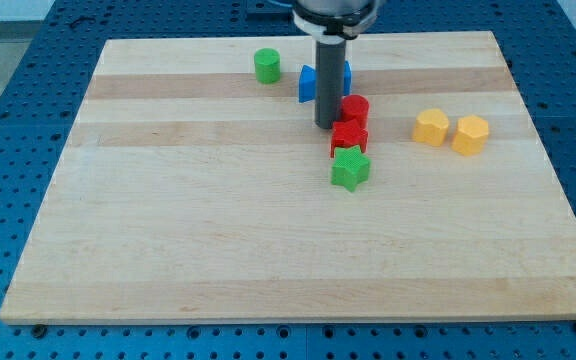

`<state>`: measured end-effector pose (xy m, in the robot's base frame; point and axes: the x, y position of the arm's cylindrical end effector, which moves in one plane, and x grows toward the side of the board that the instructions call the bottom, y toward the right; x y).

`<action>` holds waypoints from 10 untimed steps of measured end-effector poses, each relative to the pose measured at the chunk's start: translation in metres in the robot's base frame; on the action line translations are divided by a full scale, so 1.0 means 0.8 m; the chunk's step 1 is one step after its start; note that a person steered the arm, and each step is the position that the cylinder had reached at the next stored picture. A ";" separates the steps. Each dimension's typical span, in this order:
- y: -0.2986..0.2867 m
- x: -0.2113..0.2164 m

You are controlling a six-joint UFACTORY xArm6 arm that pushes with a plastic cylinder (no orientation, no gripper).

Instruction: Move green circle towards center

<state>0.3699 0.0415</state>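
Green circle (pixel 266 66) stands upright, seemingly unmarked, near the table's (pixel 168 250) top; my tip (pixel 326 124), no gripper, touches the red cylinder (pixel 355 108).

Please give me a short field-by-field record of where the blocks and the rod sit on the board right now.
board: wooden table top on a blue perforated base
my tip: just left of the red cylinder
green circle: near the view's top, left of my tip, apart from it
blue blocks: two, partly hidden behind the rod, shape unclear
red block: directly below the red cylinder
green star: below the red block, touching it
yellow blocks: two, and, at the view's right
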 end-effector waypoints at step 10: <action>-0.133 -0.162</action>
<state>0.2401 -0.0653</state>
